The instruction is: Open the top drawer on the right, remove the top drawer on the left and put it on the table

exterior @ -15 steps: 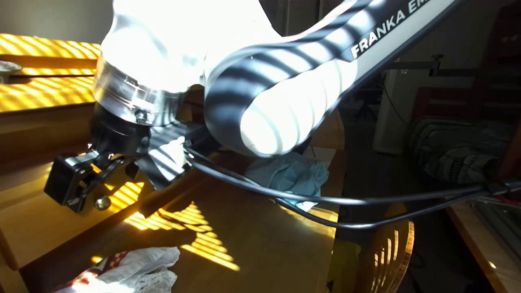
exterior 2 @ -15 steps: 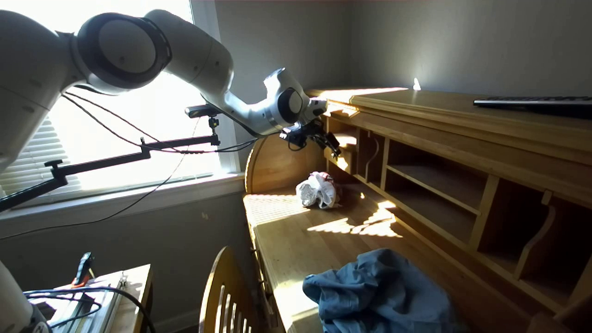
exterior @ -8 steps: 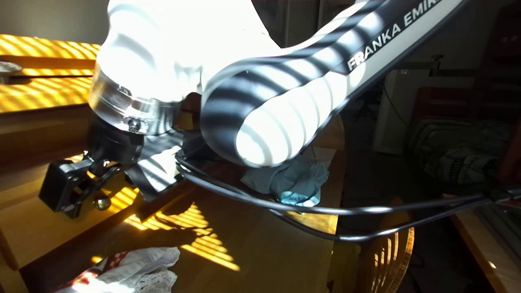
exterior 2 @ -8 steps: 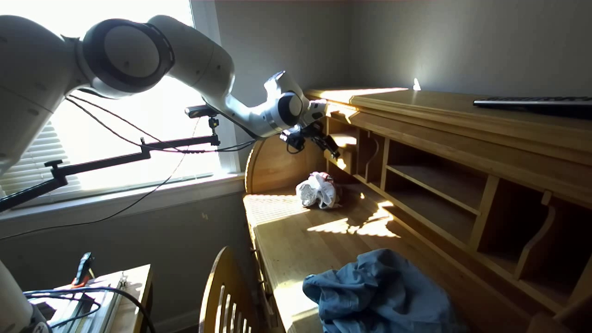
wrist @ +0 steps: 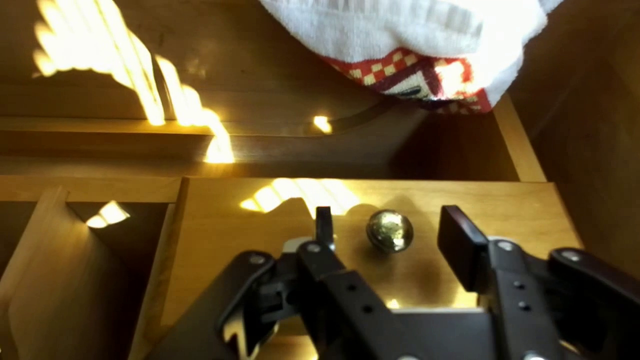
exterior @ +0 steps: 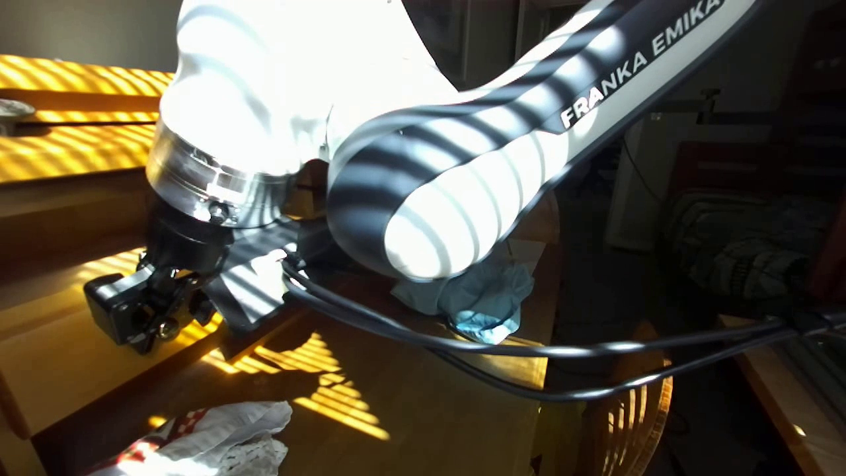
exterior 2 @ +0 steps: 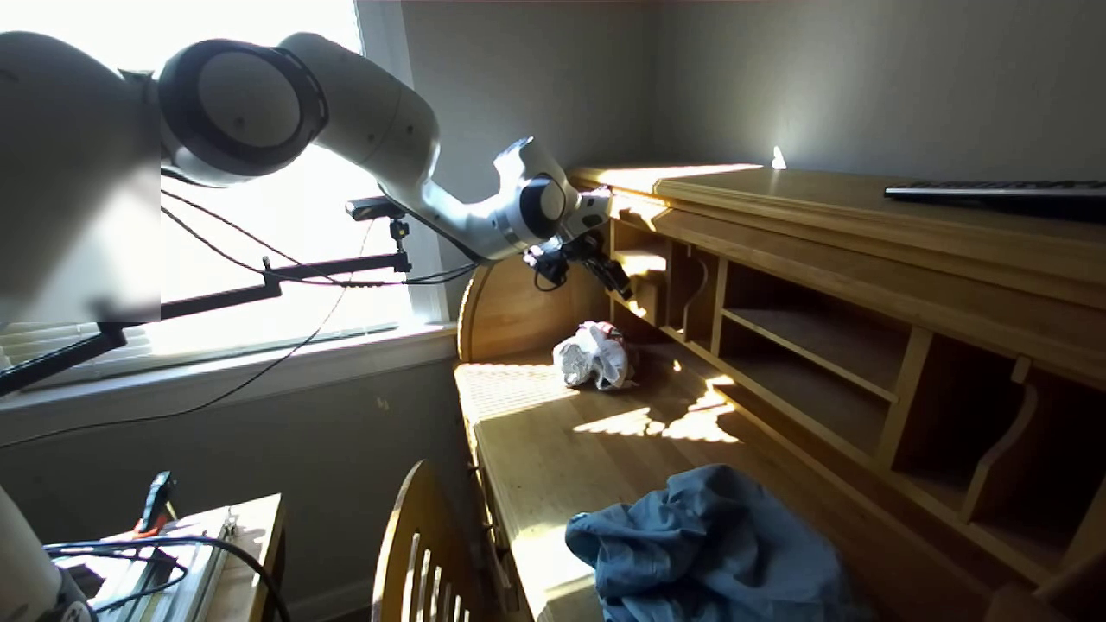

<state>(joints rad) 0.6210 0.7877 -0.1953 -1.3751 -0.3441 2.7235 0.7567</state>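
Light-wood drawer (wrist: 230,235) with a flat rectangular front: located, as seen in an exterior view, at the far end of the light-wood pigeonhole row (exterior 2: 812,354). How far it stands out cannot be told. Its face carries a round, polished, brass-coloured knob (wrist: 390,230).

The black two-finger gripper (wrist: 387,232) is at the knob with its jaws apart. In the wrist view the knob shows between the fingers, a gap visible on either side. The white jointed robot arm (exterior 2: 371,108) extends from the near left.

The drawer belongs to the large light-wood roll-top desk (exterior 2: 553,449). On its writing surface, at the far end below the drawer, lies a crumpled white cloth with a red checked pattern (exterior 2: 594,356); at the near end, a crumpled blue cloth (exterior 2: 717,553). A flat dark object (exterior 2: 1002,200), not identifiable, rests on the desk's top at right. A slatted wooden chair (exterior 2: 423,553) stands just beside the desk's left edge. A bright window (exterior 2: 320,216) is farther left.
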